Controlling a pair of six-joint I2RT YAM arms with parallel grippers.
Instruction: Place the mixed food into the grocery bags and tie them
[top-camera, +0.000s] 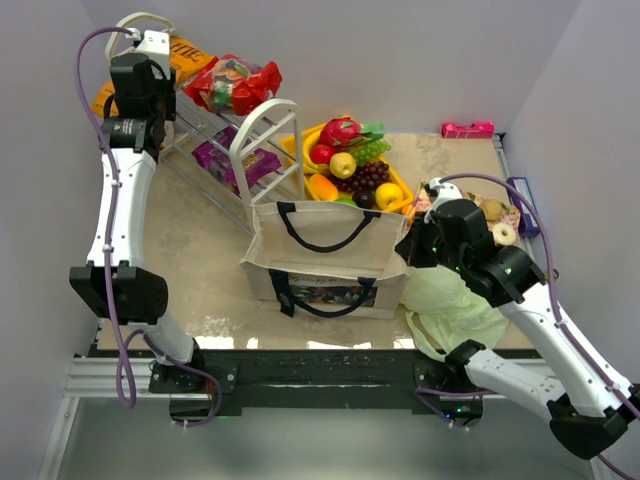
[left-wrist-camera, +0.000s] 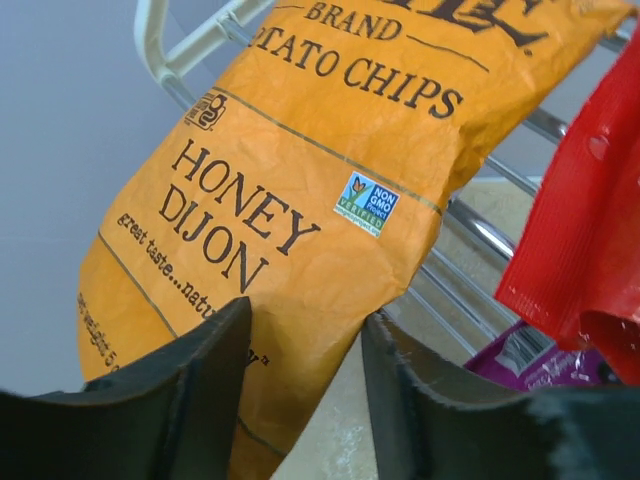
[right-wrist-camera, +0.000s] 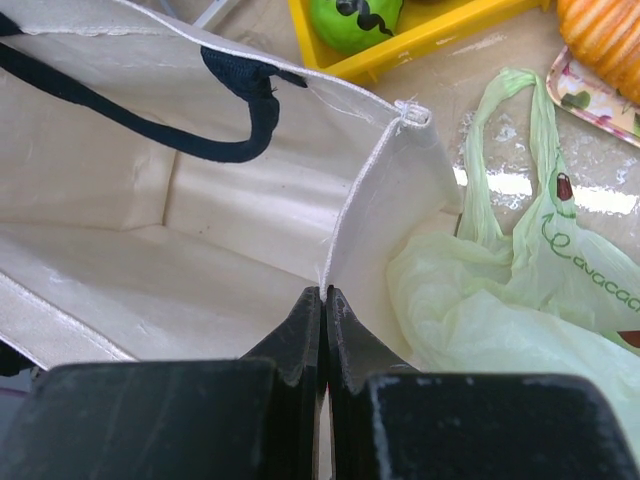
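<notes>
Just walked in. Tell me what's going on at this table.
The left gripper is open at the lower end of the orange chip bag on the wire rack, not closed on it. The right gripper is shut on the rim of the beige tote; what shows of its inside is empty. The pale-green plastic bag lies crumpled beside the tote, and the toy fruits sit in the yellow tray.

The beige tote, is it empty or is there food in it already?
Empty, as far as it shows: the right wrist view looks into the tote and sees only bare floor and walls.
</notes>
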